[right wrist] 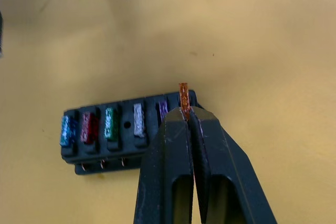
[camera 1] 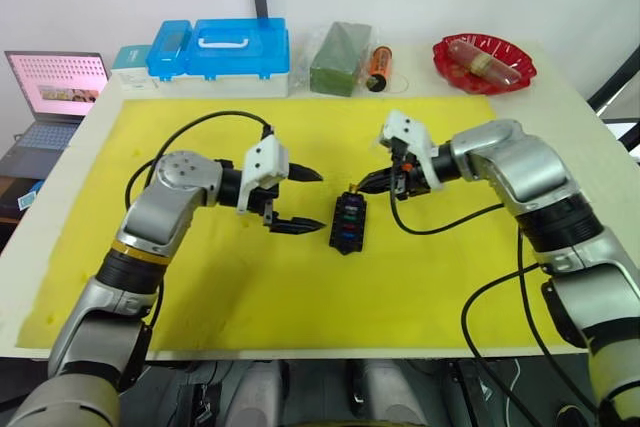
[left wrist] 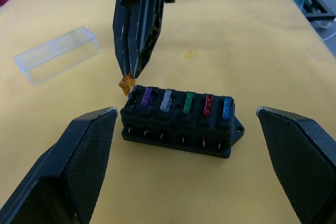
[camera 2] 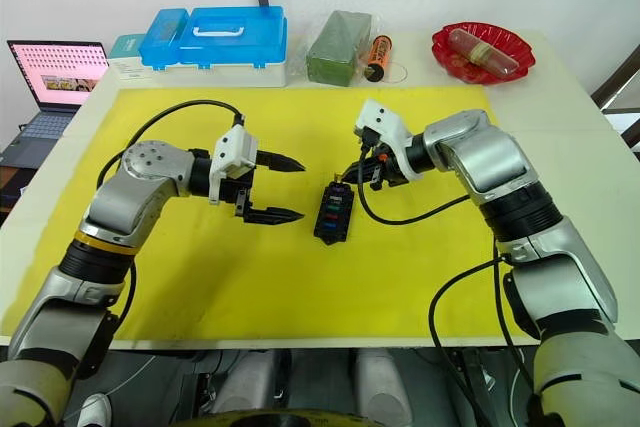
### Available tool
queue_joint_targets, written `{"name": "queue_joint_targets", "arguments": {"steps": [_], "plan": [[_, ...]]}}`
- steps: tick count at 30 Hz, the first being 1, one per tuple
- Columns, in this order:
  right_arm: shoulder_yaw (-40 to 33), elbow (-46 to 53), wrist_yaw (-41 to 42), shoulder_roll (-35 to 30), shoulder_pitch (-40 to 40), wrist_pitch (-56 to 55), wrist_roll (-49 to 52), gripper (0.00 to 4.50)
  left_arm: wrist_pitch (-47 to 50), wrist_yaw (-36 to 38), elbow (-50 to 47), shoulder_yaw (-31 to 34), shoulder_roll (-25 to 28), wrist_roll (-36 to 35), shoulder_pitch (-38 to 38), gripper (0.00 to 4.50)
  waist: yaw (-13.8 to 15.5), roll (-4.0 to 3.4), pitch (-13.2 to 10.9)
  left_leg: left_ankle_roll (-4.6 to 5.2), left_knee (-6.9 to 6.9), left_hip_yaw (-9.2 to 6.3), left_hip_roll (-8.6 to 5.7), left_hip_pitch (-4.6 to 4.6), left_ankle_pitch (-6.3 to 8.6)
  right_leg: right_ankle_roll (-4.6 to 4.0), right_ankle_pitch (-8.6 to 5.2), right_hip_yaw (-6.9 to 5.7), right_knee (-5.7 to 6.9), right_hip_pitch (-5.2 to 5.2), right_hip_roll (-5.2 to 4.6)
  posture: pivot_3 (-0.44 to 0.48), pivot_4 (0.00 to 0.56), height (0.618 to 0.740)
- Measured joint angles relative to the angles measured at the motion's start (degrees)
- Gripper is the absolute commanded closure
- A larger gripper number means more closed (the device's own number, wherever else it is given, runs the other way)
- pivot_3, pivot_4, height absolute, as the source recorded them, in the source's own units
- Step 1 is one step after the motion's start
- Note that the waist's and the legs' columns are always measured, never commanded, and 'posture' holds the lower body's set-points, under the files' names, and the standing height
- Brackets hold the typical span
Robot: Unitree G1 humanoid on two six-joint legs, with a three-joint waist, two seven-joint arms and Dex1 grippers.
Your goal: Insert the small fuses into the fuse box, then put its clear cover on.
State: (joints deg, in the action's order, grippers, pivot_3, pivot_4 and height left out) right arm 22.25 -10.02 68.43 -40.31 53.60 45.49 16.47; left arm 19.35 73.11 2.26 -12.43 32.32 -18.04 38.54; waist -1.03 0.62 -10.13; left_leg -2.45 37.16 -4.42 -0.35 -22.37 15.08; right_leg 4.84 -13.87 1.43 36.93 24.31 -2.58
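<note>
Yellow matting (camera 1: pixel 250 287) covers the desk (camera 1: pixel 560 97). At its middle the right end effector (left wrist: pixel 132 74) is pinched together on an orange fuse (right wrist: pixel 183 98), holding it at the far end of the fuse box (left wrist: pixel 181 124), seemingly just above the empty end slot. Five fuses already sit in that row: purple (left wrist: pixel 147 97), grey (left wrist: pixel 166 99), green (left wrist: pixel 188 102), red (left wrist: pixel 208 104), blue (left wrist: pixel 227 107). The left end effector (camera 1: pixel 297 200) hangs beside the box, fingers spread wide. Beyond lies the clear cover (left wrist: pixel 56 53), apart on the mat.
</note>
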Motion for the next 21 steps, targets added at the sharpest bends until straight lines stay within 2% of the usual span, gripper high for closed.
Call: {"name": "queue_joint_targets", "arguments": {"steps": [21], "plan": [[0.0,-4.1,2.6,2.8,0.5,-3.5,-5.6,4.45,0.0,-0.6,0.0,0.0,-0.4,0.1,0.2,0.0,0.0,0.0,0.0,0.0,0.0,-0.01,0.0,0.0,0.0,0.0,0.0,0.0,0.03,0.01,0.0,0.0,0.15,0.74]]}}
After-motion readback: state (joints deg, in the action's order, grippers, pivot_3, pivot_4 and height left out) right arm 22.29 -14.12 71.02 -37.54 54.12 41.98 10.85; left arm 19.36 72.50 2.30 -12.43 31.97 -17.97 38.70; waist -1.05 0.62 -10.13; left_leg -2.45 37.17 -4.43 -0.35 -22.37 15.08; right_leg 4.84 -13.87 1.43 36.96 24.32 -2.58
